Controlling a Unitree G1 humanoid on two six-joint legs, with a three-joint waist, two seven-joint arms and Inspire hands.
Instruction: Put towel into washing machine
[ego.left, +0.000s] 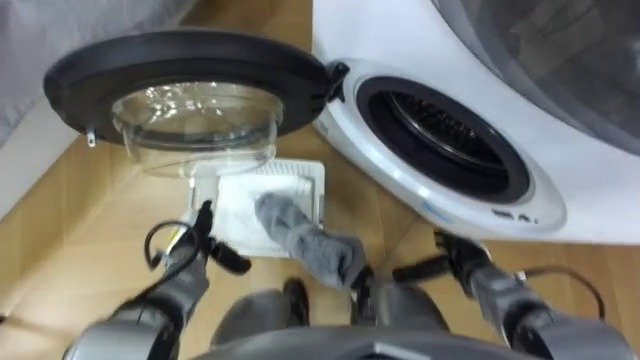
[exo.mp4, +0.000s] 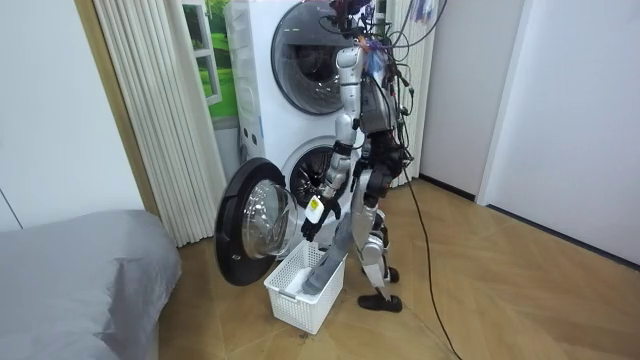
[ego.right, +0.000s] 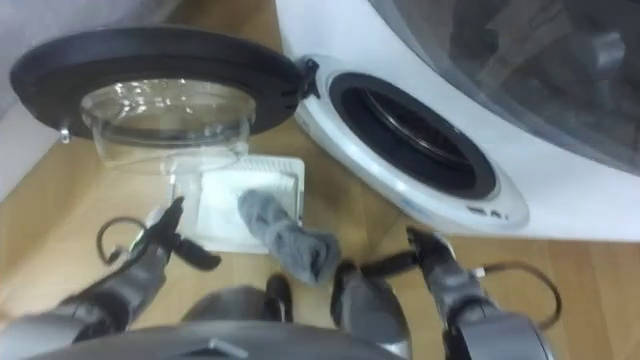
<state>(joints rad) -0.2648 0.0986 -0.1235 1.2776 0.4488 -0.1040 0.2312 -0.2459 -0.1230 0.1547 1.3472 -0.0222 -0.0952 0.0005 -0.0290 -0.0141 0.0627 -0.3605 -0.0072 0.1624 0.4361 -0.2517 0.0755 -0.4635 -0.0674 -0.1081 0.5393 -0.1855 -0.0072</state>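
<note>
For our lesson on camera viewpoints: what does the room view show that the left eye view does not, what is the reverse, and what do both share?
Room view adds: pleated curtains and a grey bed. Left eye view adds: the ribbed drum seen from above, with the left hand and right hand open, low in the frame. Shared: the open door, the white basket, and the grey towel draped over its edge.
</note>
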